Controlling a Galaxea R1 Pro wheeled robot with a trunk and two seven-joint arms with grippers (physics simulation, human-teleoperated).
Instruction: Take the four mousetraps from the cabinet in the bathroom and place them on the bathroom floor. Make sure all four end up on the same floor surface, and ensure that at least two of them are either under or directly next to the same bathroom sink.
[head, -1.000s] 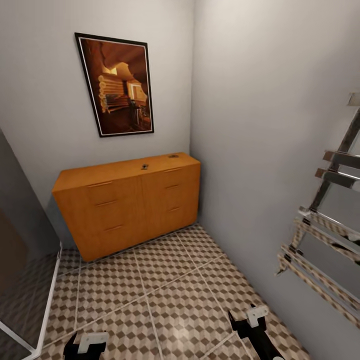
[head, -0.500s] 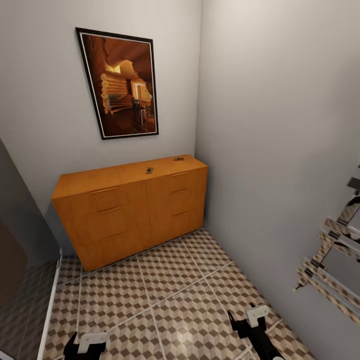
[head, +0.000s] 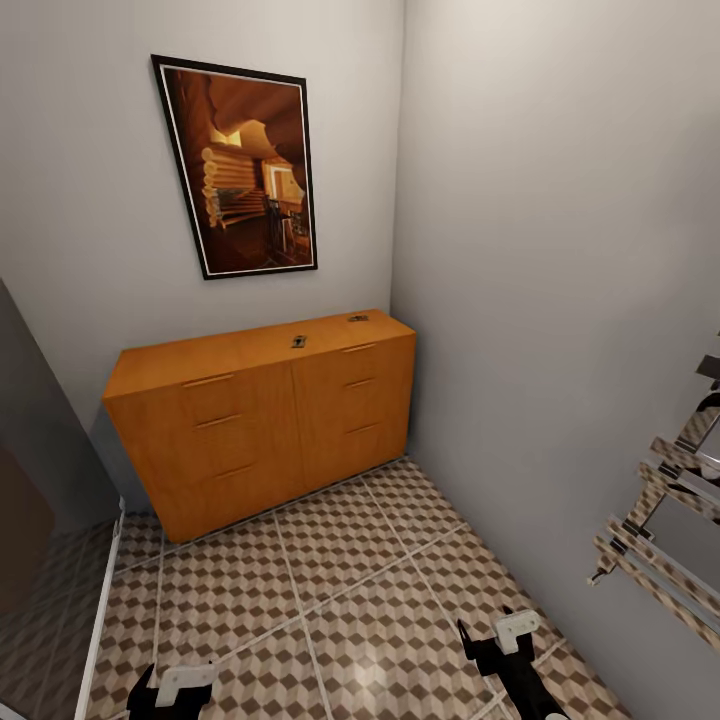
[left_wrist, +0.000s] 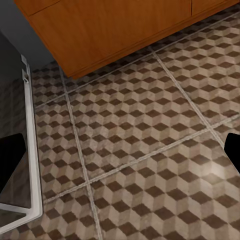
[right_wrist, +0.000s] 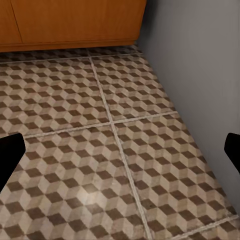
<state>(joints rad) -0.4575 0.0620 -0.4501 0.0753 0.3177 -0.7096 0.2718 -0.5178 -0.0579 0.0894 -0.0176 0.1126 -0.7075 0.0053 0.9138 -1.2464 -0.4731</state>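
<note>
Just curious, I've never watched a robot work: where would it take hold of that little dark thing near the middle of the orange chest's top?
Probably from above, pinching its short sides: the mousetrap lies flat on the cabinet, near the front edge. It is too small here to make out details.

Looking like a home bathroom corner — cube-patterned floor tiles (head: 340, 590) running up to a wooden cabinet (head: 265, 420), framed picture (head: 238, 165) hanging above, chrome towel rail (head: 665, 530) sitting right.
</note>
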